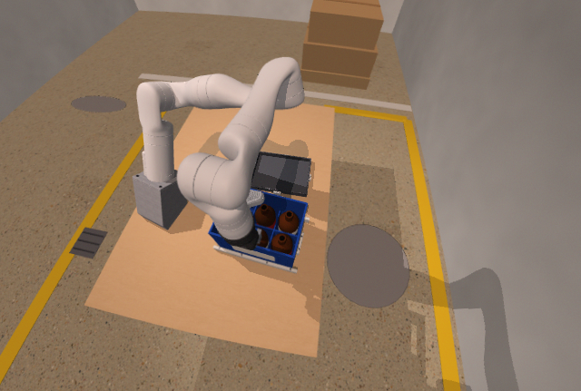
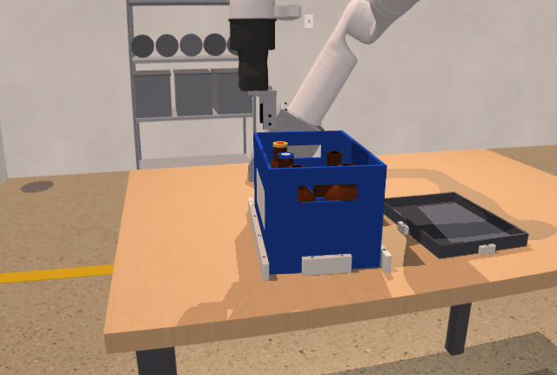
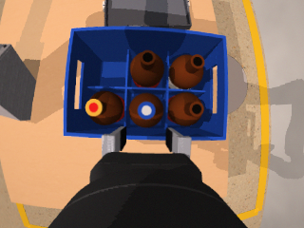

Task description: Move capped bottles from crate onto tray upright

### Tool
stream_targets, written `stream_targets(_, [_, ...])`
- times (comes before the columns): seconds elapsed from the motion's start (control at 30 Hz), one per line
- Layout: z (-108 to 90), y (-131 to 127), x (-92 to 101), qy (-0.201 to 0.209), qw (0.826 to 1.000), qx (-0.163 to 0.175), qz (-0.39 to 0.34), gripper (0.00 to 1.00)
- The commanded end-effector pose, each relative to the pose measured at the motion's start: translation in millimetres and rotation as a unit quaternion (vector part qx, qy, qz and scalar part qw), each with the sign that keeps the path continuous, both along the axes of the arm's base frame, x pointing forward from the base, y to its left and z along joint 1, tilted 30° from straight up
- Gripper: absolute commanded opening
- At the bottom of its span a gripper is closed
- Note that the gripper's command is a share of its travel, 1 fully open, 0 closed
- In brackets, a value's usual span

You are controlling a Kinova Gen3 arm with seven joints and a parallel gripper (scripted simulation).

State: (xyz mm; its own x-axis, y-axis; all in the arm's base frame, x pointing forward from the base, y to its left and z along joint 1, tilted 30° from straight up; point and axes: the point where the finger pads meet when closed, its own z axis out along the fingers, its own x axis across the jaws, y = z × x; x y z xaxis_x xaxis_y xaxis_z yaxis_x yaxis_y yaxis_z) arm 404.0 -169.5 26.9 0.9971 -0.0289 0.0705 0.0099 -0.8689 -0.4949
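A blue crate (image 3: 147, 83) stands on the table and holds several brown bottles. One bottle has a yellow-and-red cap (image 3: 94, 106) in the near left cell; it also shows in the exterior view (image 2: 280, 143). One has a blue-and-white cap (image 3: 146, 110) in the near middle cell, also seen in the exterior view (image 2: 285, 157). Three open bottles (image 3: 185, 71) fill other cells; the far left cell is empty. The dark tray (image 2: 453, 222) lies empty beside the crate. My gripper (image 3: 145, 135) (image 2: 268, 108) is open and empty, hanging above the crate's near edge.
White brackets (image 2: 325, 264) sit against the crate's base and the tray's edges. The arm's grey base block (image 1: 157, 199) stands on the table beside the crate. A shelf unit (image 2: 189, 60) stands behind the table.
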Motion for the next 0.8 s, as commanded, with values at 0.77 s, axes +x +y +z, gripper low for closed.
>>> stream_targets(0.77, [11.1, 16, 1.7, -0.001, 1.000, -0.001, 0.000, 1.00])
